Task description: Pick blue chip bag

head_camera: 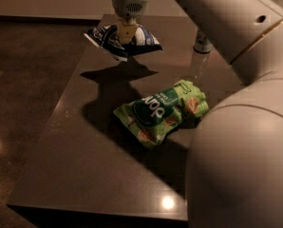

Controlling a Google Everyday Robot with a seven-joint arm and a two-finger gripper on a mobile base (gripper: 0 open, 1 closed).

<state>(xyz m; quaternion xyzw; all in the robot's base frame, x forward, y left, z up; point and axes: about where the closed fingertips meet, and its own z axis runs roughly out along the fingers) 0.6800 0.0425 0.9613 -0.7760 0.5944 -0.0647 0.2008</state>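
Observation:
The blue chip bag [117,41] is a small crinkled navy bag with a white printed panel. It hangs in the air above the far part of the dark table [75,146], with its shadow on the surface below. My gripper [126,33] comes down from the top of the view and is shut on the bag's middle, holding it clear of the table.
A larger bright green pouch [161,110] lies near the table's middle right. A small white object [202,42] stands at the far right of the table. My large arm [246,127] fills the right side of the view. Dark floor lies to the left.

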